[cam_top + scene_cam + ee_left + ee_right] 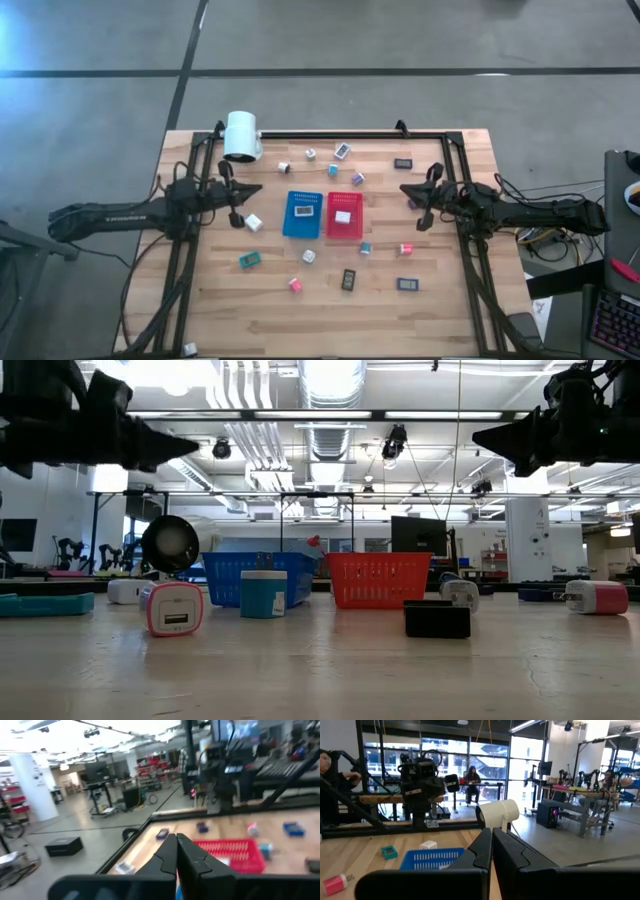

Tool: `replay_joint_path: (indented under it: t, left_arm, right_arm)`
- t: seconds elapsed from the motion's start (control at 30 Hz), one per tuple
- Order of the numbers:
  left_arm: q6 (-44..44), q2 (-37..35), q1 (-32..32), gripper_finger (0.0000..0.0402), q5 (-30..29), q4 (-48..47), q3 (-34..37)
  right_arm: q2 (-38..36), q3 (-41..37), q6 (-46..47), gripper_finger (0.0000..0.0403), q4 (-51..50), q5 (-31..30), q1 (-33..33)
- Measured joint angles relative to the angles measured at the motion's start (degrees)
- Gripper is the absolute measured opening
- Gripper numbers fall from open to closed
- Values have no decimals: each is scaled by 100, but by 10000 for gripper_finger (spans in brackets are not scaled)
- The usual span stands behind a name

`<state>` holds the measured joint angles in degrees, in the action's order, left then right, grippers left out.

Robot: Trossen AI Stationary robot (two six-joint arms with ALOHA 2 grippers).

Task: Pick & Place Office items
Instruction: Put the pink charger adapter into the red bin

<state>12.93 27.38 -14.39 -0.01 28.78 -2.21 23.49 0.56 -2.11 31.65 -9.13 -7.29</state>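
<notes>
Left gripper [257,187] hangs above the bench [230,300], jaws clenched, empty. Office items [250,261] lie scattered around the blue tray [301,230] and red tray [345,231], one in each. Likely light, rigid, smooth; take across flat sides. Low view shows their height; high view their spread. Right gripper [405,188] likewise clenched, empty.

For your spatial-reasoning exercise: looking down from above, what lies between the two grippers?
In the high view, the blue tray and red tray sit side by side between the left gripper and right gripper, each holding a small white item.
</notes>
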Motion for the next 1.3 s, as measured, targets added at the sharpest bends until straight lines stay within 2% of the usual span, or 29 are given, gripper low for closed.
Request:
replay_joint_path:
  t: [0.23, 0.5, 1.17, 1.3]
  left_arm:
    - [-136, -27, -432, 6, 89, 69, 187]
    - [-202, -28, -462, 4, 1075, 123, 187]
    - [-228, -22, -462, 9, 1099, 170, 187]
    - [-228, -22, -462, 8, 1099, 169, 190]
  right_arm:
    - [-2, 0, -2, 8, 21, 0, 0]
    - [-2, 0, -90, 8, 21, 0, 0]
    - [-2, 0, -83, 8, 25, -44, 0]
    - [-4, 0, 459, 8, 36, -128, 0]
